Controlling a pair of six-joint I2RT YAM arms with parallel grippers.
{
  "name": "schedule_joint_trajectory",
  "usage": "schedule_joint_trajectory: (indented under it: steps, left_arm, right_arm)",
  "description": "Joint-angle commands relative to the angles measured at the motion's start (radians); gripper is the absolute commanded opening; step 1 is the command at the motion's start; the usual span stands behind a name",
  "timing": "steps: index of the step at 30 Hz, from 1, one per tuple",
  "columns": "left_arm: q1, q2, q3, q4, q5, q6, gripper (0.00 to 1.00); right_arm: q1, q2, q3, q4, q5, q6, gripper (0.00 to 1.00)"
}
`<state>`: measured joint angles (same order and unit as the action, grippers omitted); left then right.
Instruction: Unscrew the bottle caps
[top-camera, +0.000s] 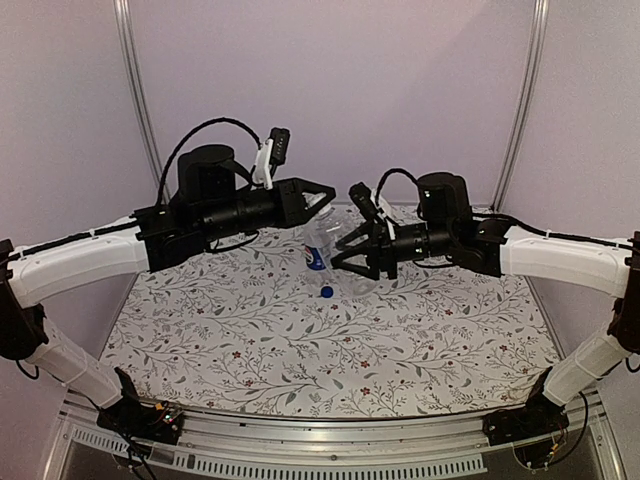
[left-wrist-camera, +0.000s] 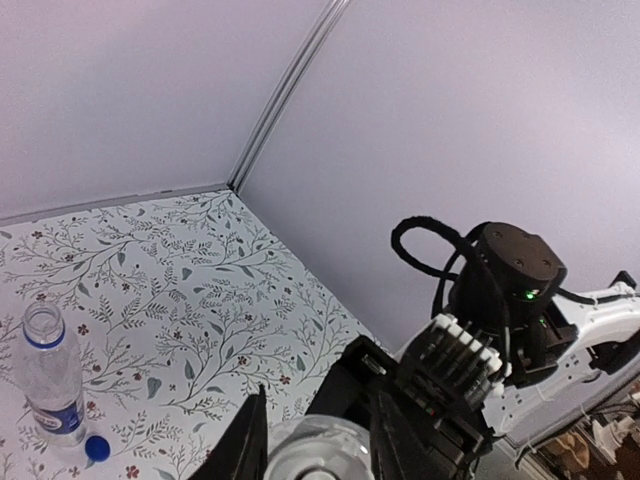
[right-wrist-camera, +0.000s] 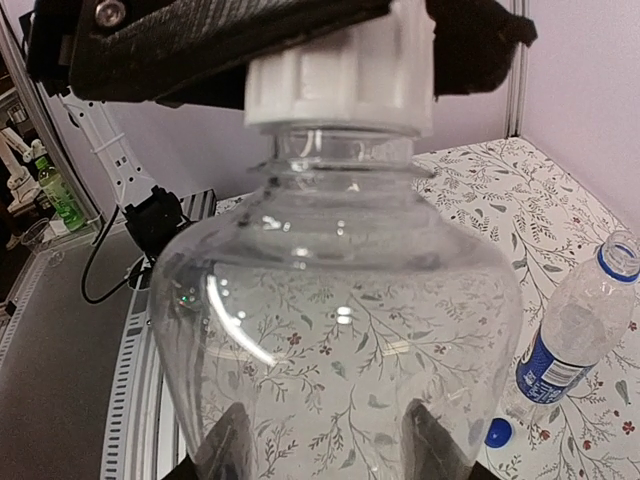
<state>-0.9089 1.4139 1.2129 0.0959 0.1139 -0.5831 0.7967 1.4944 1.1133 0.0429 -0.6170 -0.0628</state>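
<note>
The unlabelled clear bottle (right-wrist-camera: 340, 330) is held in the air with my right gripper (right-wrist-camera: 330, 445) shut around its body. Its whitish cap (right-wrist-camera: 340, 75) sits on the neck, and my left gripper (left-wrist-camera: 318, 440) is shut on it, one finger (left-wrist-camera: 245, 440) on each side. From above, the two grippers meet over the back middle of the table, left gripper (top-camera: 325, 195) over right gripper (top-camera: 348, 262). The labelled bottle (top-camera: 316, 255) stands upright on the cloth with an open neck. Its blue cap (top-camera: 326, 292) lies loose beside it, blue cap (left-wrist-camera: 97, 448) by labelled bottle (left-wrist-camera: 50, 385).
A floral tablecloth (top-camera: 300, 340) covers the table, bounded by pale walls and metal corner posts (top-camera: 135, 90). The right arm's wrist housing and cable (left-wrist-camera: 510, 290) stand to the right of the left gripper. A green bottle (right-wrist-camera: 55, 195) sits off the table.
</note>
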Motion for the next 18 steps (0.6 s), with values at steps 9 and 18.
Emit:
schedule_joint_trajectory:
  steps: [9, 18]
  left_arm:
    - [0.003, -0.05, 0.017, 0.049, 0.171, 0.088, 0.48]
    - [0.063, -0.074, -0.025, 0.147, 0.369, 0.103, 0.7]
  right_arm:
    - [-0.006, -0.005, 0.005, 0.016, -0.176, -0.031, 0.48]
    - [-0.007, 0.01, 0.009, 0.032, -0.31, -0.022, 0.48]
